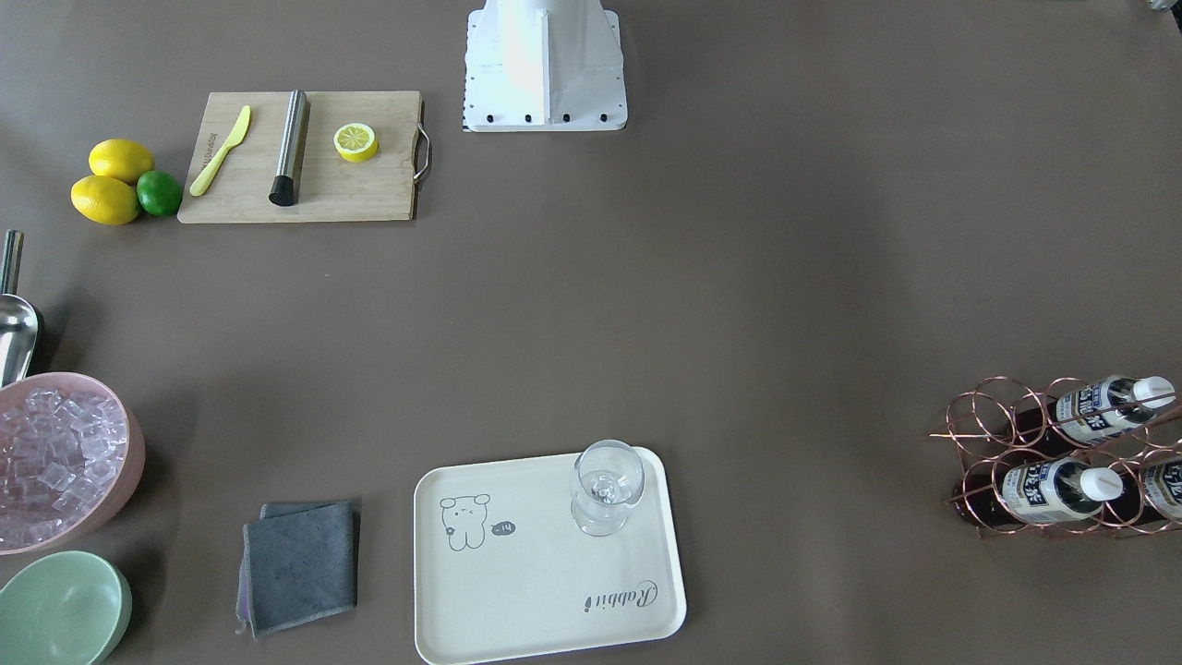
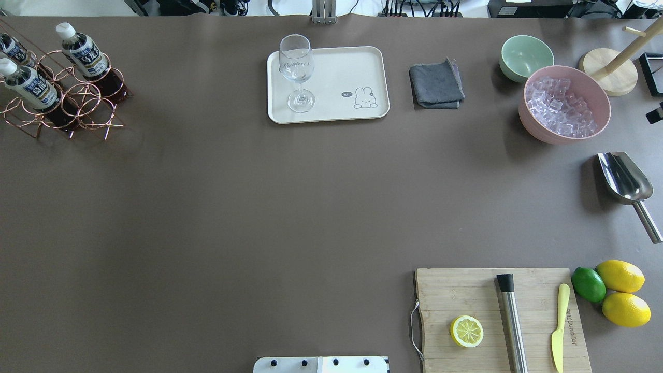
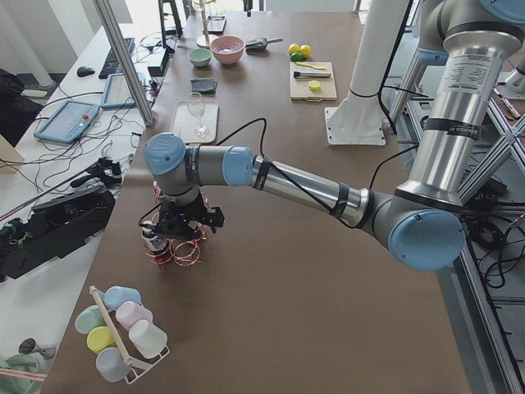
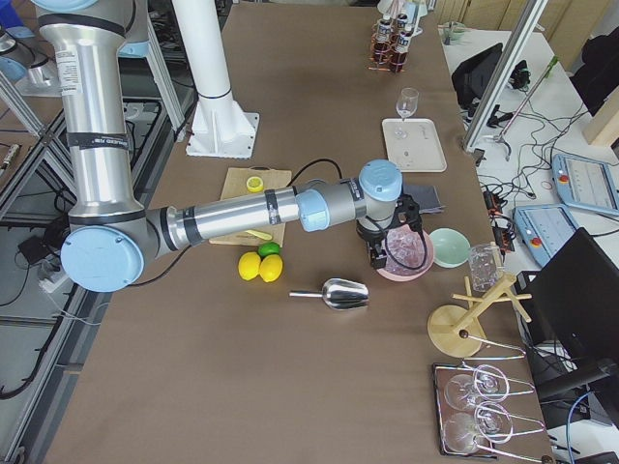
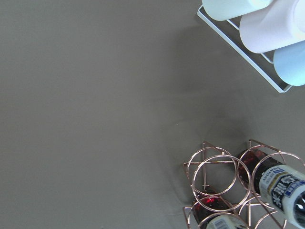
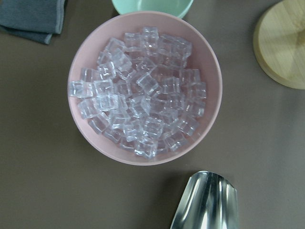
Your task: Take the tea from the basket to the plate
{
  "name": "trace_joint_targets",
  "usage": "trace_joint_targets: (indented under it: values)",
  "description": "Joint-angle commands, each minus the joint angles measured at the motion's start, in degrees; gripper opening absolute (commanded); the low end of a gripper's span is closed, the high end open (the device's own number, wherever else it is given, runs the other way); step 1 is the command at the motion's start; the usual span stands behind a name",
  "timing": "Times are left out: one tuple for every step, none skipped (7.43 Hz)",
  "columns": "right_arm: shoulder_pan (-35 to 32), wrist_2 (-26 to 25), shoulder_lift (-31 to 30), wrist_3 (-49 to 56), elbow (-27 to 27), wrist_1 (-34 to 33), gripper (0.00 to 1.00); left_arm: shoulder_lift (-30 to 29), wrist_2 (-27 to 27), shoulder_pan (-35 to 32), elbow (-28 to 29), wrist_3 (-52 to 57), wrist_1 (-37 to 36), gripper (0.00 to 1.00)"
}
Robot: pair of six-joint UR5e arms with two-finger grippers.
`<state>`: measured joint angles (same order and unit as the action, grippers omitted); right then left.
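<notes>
Three tea bottles (image 2: 83,52) with white caps stand in the copper wire basket (image 2: 77,103) at the table's far left corner; the basket also shows in the front view (image 1: 993,406) and the left wrist view (image 5: 219,179). The cream plate (image 2: 336,72) lies at the far middle and carries a clear glass (image 2: 297,67). My left gripper (image 3: 187,234) hangs just above the basket and shows only in the left side view, and it is open. My right gripper (image 4: 387,253) hangs over the pink ice bowl (image 4: 404,253) and shows only in the right side view; it is open.
A grey cloth (image 2: 436,84), a green bowl (image 2: 525,57) and the pink ice bowl (image 2: 564,103) lie to the right of the plate. A metal scoop (image 2: 624,178) lies nearer. A cutting board (image 2: 497,316) with lemons stands at the near right. A rack of cups (image 5: 267,28) is beside the basket.
</notes>
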<state>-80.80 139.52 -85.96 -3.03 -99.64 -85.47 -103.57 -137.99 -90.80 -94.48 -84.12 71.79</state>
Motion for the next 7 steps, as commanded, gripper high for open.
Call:
trace_joint_targets:
  values:
    - [7.03,0.67,2.56,-1.18,0.67,10.43,1.0,-4.7,0.01,-0.51,2.1,-9.88,-0.42,0.99]
    - [10.37,0.23,3.25,-7.54,0.85,15.46,1.0,-5.67,0.01,-0.51,2.19,-12.71,-0.42,0.99]
    - [13.97,-1.42,5.87,-17.0,0.85,18.56,1.0,-7.86,0.01,-0.43,4.28,-14.47,-0.16,0.99]
    - [17.4,-4.75,8.33,-23.36,0.76,20.85,1.0,-11.36,0.01,-0.34,8.74,-14.49,0.01,0.99]
    - [19.52,-7.22,8.7,-24.03,0.76,23.92,1.0,-11.83,-0.08,0.01,8.96,-14.32,0.28,0.99]
    - [21.46,-9.5,8.62,-23.95,0.94,27.78,1.0,-12.27,0.0,0.19,8.96,-13.97,1.67,0.99]
    - [23.13,-11.27,8.62,-23.95,1.2,29.82,1.0,-12.36,0.01,0.28,8.96,-14.05,3.25,0.99]
